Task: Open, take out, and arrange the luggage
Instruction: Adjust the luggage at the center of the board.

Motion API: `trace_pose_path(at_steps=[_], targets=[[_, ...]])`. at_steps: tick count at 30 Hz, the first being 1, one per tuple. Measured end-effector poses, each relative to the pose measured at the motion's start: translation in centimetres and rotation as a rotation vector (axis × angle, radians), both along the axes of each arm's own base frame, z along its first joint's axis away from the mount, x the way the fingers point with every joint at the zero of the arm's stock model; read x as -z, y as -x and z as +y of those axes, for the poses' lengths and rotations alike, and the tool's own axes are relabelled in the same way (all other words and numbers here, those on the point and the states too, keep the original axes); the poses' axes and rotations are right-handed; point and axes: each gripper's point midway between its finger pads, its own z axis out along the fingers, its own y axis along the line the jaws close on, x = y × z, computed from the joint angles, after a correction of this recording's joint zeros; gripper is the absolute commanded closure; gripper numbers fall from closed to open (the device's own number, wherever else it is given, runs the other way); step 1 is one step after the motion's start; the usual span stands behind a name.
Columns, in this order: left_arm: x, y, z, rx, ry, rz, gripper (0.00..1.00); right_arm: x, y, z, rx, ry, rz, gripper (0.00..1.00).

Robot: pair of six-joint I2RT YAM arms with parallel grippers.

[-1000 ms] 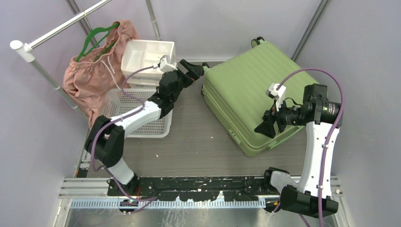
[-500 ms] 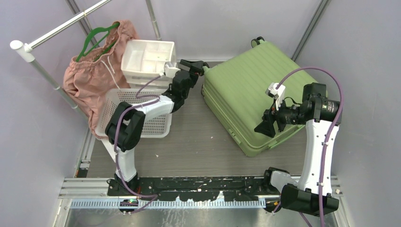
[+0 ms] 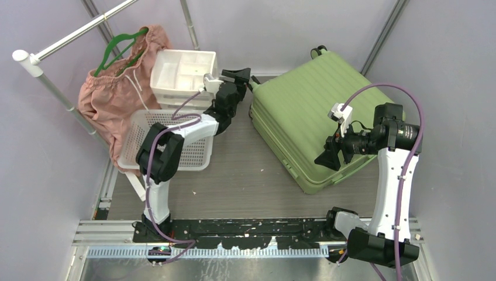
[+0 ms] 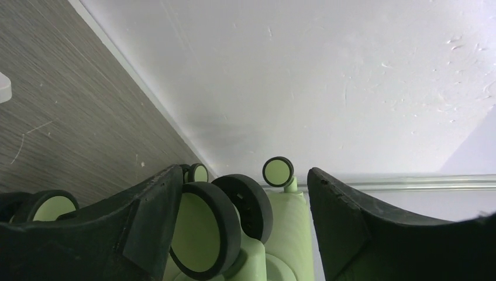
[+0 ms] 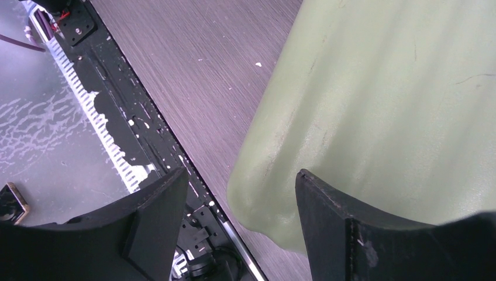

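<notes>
The luggage point(image 3: 316, 111), a light-green ribbed hard-shell suitcase, lies flat and closed at the right of the table. My left gripper point(image 3: 245, 77) reaches its far-left corner. In the left wrist view the left gripper point(image 4: 244, 170) is open around a dark-and-green double wheel point(image 4: 216, 228); the left finger point(image 4: 149, 222) is against the wheel's face and the right finger point(image 4: 351, 222) stands apart from it. My right gripper point(image 3: 330, 157) hovers open over the suitcase's near corner. In the right wrist view that corner point(image 5: 275, 175) lies between the fingers of the right gripper point(image 5: 241, 172).
A white perforated basket point(image 3: 196, 157) sits left of the suitcase with a white drawer unit point(image 3: 181, 70) behind it. A pink garment point(image 3: 111, 99) hangs on a green hanger from a rail point(image 3: 70, 38). The back wall point(image 4: 327, 76) is close behind the wheels.
The left arm's elbow swung right and the gripper shifted onto the suitcase's corner wheel, its jaws narrowing. The right arm and the suitcase have not moved.
</notes>
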Motion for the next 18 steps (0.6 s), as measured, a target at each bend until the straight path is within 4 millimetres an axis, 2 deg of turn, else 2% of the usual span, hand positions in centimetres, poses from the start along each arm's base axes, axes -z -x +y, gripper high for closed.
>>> trace_pose_path(at_steps=[6, 11, 18], targets=[[-0.2, 0.3, -0.1, 0.003, 0.025, -0.018, 0.16, -0.2, 0.2, 0.0, 0.0, 0.006, -0.014, 0.27], [0.1, 1.2, 0.4, 0.005, 0.015, -0.028, 0.15, -0.3, 0.3, 0.1, -0.002, 0.007, -0.024, 0.26], [0.3, 1.7, 0.1, 0.014, 0.005, -0.025, 0.15, -0.2, 0.3, 0.1, -0.004, 0.006, -0.022, 0.26]])
